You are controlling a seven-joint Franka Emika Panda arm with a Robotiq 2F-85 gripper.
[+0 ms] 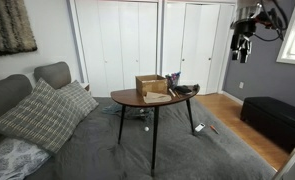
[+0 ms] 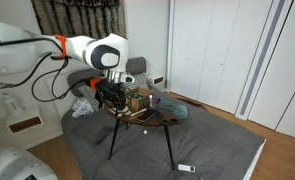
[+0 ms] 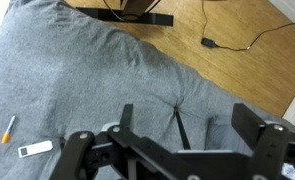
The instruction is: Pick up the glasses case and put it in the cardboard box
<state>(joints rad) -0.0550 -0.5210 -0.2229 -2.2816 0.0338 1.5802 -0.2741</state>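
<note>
Logged on table (image 1: 127, 97), centre: box (image 1: 152, 85), brown. Just right of it: case (image 1: 185, 91), dark, flat; identification tentative, detail too small. Judged light, rigid, smooth, liable to slip; best pinched across short width at mid-length. Far right, high, well apart: gripper (image 1: 244, 45), spread wide and empty in wrist view.
</note>
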